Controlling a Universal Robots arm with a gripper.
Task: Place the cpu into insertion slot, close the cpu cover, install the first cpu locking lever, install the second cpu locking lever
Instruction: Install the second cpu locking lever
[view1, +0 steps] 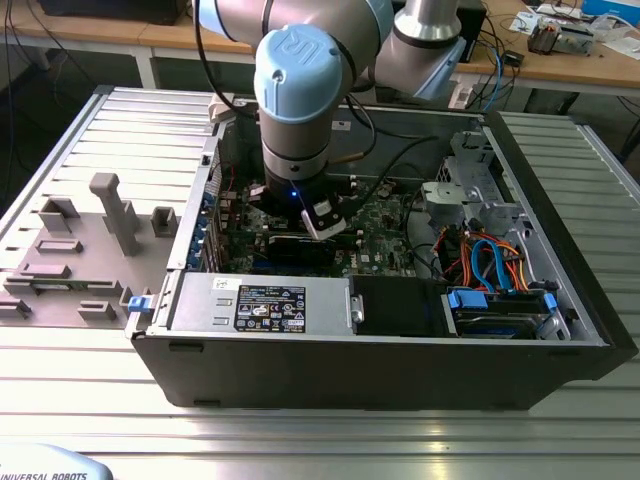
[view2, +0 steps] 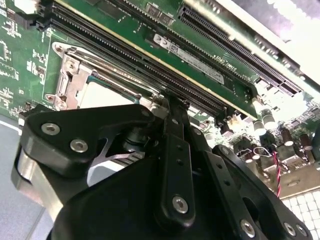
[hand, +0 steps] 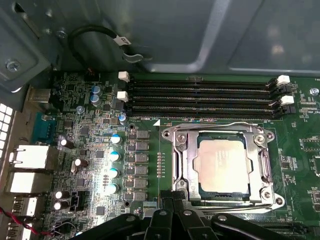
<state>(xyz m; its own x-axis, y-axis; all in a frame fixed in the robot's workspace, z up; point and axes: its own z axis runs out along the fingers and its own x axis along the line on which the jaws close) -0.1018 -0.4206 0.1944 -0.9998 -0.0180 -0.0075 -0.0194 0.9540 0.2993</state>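
In the first wrist view the cpu (hand: 223, 164) lies in the insertion slot (hand: 181, 165) under the cpu cover (hand: 256, 142); the tool (hand: 172, 197) is beside it, its state I cannot tell.

Above the silver-framed square cpu cover (hand: 223, 165) you have open room. On one side, four long black memory slots (hand: 200, 97) with white end clips run just beside it; beyond them the grey metal case wall (hand: 200, 35) and a looped black cable (hand: 95, 37) crowd you.
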